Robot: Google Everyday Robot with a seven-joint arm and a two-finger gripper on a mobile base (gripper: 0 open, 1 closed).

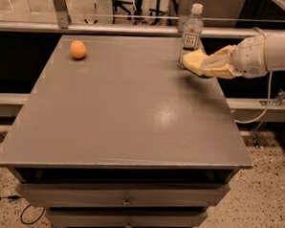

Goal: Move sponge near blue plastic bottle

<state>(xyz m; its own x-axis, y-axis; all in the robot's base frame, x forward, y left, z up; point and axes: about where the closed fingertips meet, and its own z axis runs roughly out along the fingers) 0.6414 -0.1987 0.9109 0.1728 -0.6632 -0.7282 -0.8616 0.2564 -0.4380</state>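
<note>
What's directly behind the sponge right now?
The blue plastic bottle stands upright just behind the sponge, which hides part of its base. The gripper grips the sponge from the right; whether sponge and bottle touch is hidden.

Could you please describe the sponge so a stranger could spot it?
At the far right corner of the grey table stands a tall clear plastic bottle. Beside it, the robot's gripper holds the pale yellow foam sponge: low and lumpy, unlike the upright bottle.
</note>
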